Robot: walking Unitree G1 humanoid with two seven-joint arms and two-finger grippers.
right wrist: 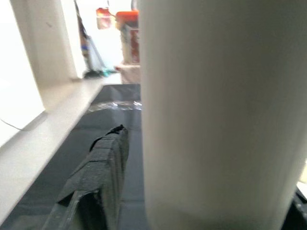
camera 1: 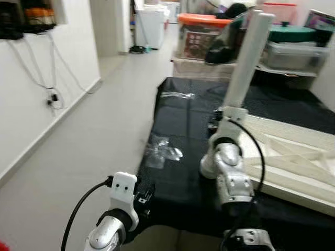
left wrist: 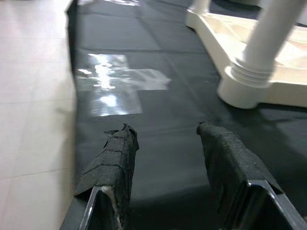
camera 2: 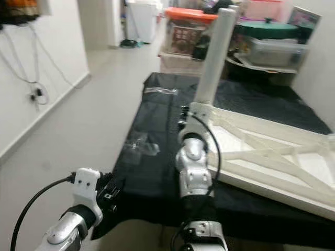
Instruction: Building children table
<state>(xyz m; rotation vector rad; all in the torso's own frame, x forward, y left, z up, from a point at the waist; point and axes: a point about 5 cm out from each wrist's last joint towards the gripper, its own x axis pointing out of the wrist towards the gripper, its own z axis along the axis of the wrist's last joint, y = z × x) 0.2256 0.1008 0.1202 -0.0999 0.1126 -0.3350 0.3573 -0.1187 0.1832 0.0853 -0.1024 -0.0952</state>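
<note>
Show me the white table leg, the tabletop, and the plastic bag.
Table leg (camera 1: 248,57), left eye view, mid shaft.
Tabletop (camera 2: 272,180), right eye view, near rim.
Plastic bag (left wrist: 112,88), left wrist view, middle of the film.

Pale tiled floor (camera 1: 104,130), white wall (camera 1: 31,104) with dangling cables (camera 1: 49,94), stacked storage boxes (camera 1: 201,36) behind

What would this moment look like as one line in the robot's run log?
right pincer: open around upright white plastic table leg | left pincer: open, over black mat | white upturned tabletop: on mat

White table leg (right wrist: 216,110) hides right gripper's far finger.
</note>
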